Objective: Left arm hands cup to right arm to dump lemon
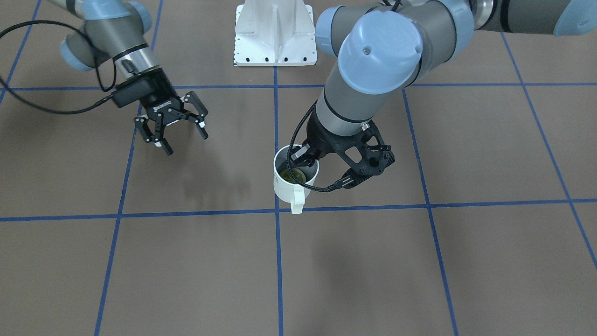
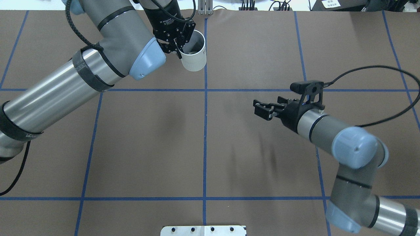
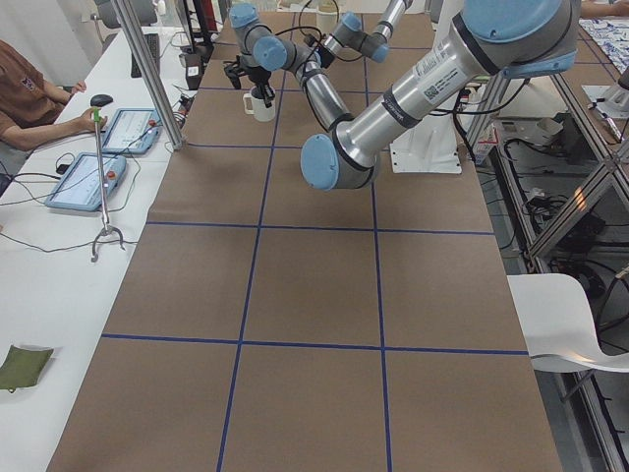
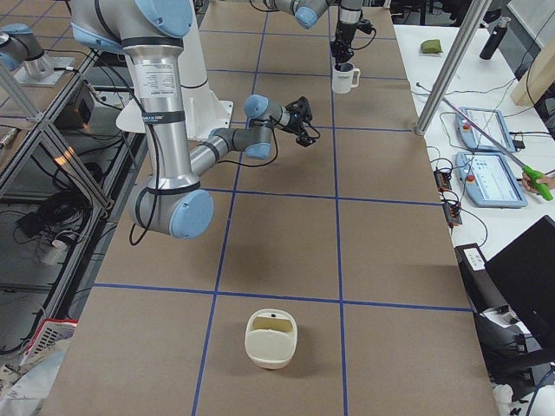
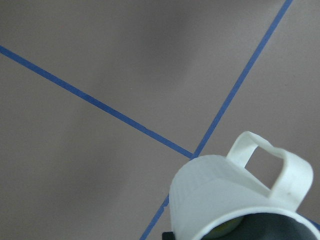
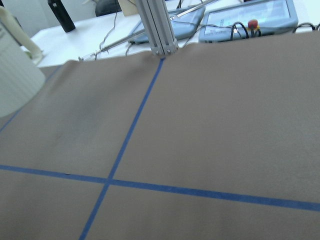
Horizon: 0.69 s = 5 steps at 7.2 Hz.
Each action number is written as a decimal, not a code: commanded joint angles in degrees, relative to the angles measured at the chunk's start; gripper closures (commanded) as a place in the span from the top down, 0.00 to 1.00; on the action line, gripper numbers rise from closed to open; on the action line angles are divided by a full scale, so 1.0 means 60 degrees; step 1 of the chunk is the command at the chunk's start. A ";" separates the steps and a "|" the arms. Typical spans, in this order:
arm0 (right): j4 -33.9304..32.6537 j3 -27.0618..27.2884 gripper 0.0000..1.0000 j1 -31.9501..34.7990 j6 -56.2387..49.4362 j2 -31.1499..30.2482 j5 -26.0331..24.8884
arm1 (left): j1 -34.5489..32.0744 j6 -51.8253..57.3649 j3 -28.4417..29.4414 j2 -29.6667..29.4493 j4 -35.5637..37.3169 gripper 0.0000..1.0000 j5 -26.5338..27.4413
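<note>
We had the left end effector [image 1: 304,157] clamped on the rim of the cup [image 1: 285,186], the lemon [image 1: 293,176] inside. The right end effector [image 1: 179,127] hung open, well apart. Handover and dumping were yet to come.

My left pincer [image 2: 177,48] grips the cup [image 2: 194,55] at its rim, one finger inside and one outside. I can't make out what is inside the cup. A blue tape line [image 2: 205,137] passes under the cup's right edge. My right pincer [image 2: 261,109] is well apart from the cup, to its right and nearer me. Its fingers are parted with nothing between them, and they point left.
</note>
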 commanded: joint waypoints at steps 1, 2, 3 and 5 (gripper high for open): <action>0.0026 -0.0835 0.98 -0.1458 -0.0548 0.1312 -0.3015 | 0.0128 -0.0590 0.0099 -0.0201 0.0024 0.00 0.0053; 0.0026 -0.1085 0.98 -0.1591 -0.1204 0.1578 -0.3659 | 0.0375 -0.1042 0.0143 -0.0275 0.0039 0.00 0.0053; 0.0026 -0.1566 0.98 -0.1607 -0.1950 0.2131 -0.4129 | 0.0566 -0.1409 0.0129 -0.0362 0.0039 0.00 0.0082; 0.0026 -0.2097 0.98 -0.1622 -0.1972 0.2722 -0.4980 | 0.1006 -0.2113 0.0144 -0.0625 0.0068 0.00 0.0287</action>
